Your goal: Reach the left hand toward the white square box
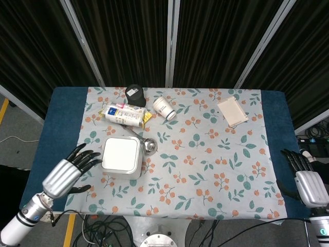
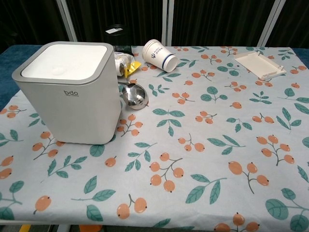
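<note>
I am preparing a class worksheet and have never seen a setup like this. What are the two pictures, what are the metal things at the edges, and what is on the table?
Both pictures come from the robot's own cameras. The head view looks straight down on the table; the chest view looks across it from low down.

The silvery shapes with black fingers are robot hands. The left robot hand is beside the white square box, fingers spread toward it, holding nothing. The right robot hand is at the table's right edge, also holding nothing.

On the floral cloth lie the box, a tipped paper cup, a snack packet, a black jar, a metal scoop and a flat white tray.
</note>
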You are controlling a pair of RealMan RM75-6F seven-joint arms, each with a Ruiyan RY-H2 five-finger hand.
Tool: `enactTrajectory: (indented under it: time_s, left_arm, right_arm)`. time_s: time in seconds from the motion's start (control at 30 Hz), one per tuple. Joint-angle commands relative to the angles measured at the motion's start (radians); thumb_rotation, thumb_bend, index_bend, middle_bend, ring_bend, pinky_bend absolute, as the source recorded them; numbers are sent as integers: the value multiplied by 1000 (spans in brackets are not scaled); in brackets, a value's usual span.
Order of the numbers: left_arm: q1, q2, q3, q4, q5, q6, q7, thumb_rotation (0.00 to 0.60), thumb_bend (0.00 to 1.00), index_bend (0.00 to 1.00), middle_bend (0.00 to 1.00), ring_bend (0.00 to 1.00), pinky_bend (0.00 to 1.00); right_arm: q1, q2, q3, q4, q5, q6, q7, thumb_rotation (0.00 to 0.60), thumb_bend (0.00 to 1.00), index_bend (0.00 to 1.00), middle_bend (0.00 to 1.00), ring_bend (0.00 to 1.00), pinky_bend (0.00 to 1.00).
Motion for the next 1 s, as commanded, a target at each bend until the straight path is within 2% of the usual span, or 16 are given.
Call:
enactTrajectory:
  time_s: [0.03, 0.33, 0.5, 0.63, 0.73, 0.87, 1.0]
  left_arm:
    - [-56, -1, 7, -26, 11, -73, 27, 600, 0, 210, 144, 142, 44]
    - [-114, -17, 8, -40, -30, -169, 102, 600, 0, 184, 130, 142, 44]
    - [-138, -6, 19, -72, -95, -267, 176, 600, 0, 183, 130, 142, 44]
    - [-144, 2, 19, -99, -130, -288, 208, 600, 0, 180, 130, 142, 45]
    - [-130, 8, 10, -113, -126, -231, 210, 600, 0, 160, 127, 142, 46]
    - [-78, 12, 6, -94, -76, -62, 169, 600, 0, 140, 90, 115, 47]
    - [-13, 17, -16, -67, -74, 105, 138, 600, 0, 120, 61, 97, 51]
  right_arm:
    - [0, -1, 1, 3, 0, -3, 3, 600, 295, 17, 36, 0, 0]
    - [4, -5, 6, 13, 0, -10, 13, 600, 295, 17, 35, 0, 0]
    - [3, -7, 6, 17, 1, -14, 17, 600, 296, 17, 35, 0, 0]
    - [1, -7, 7, 17, -2, -10, 18, 600, 296, 17, 35, 0, 0]
    - [0, -6, 8, 17, -2, -7, 19, 600, 296, 17, 35, 0, 0]
    - [-4, -5, 8, 17, -8, 1, 21, 600, 296, 17, 35, 0, 0]
    - [-9, -3, 10, 20, -9, 10, 25, 600, 295, 17, 35, 0, 0]
